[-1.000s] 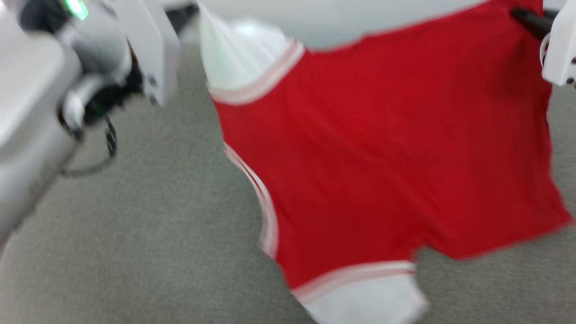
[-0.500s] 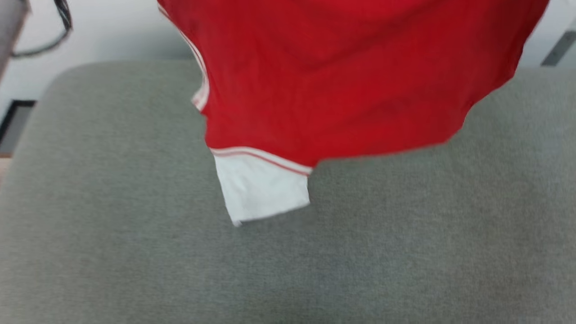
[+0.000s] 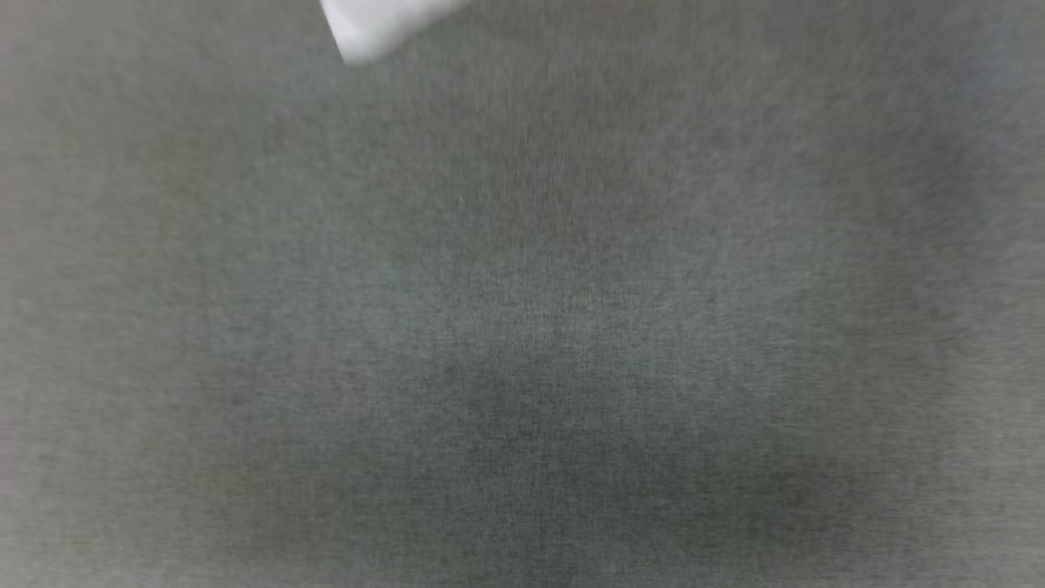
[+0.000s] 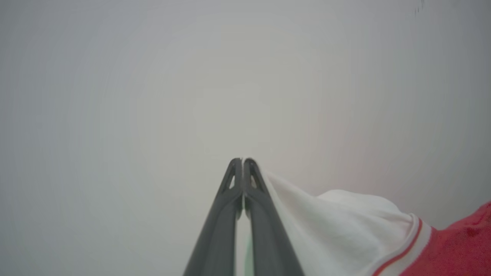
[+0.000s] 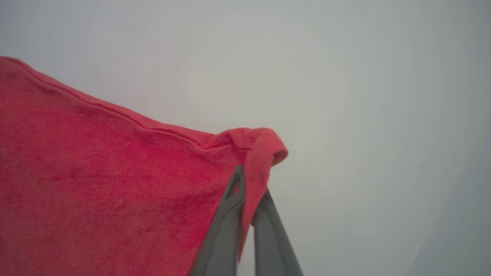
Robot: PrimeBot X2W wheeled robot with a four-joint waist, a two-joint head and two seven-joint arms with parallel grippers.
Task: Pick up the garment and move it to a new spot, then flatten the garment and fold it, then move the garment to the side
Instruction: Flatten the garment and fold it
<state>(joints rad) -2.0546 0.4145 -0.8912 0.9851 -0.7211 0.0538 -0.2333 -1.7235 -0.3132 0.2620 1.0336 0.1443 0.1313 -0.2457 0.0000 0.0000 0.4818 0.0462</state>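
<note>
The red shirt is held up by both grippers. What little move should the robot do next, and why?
Probably lower both arms together, to lay the garment onto the grey surface. The left gripper is shut on its white sleeve, the right gripper on a red edge, and a sleeve tip hangs over that surface.

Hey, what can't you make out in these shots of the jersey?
Head view: the garment is cut off by the top edge, bar one blurred white corner against the grey surface.
Left wrist view: the garment's body runs off the right edge beyond the left gripper.
Right wrist view: the right gripper has its tips wrapped in a red fold.
</note>
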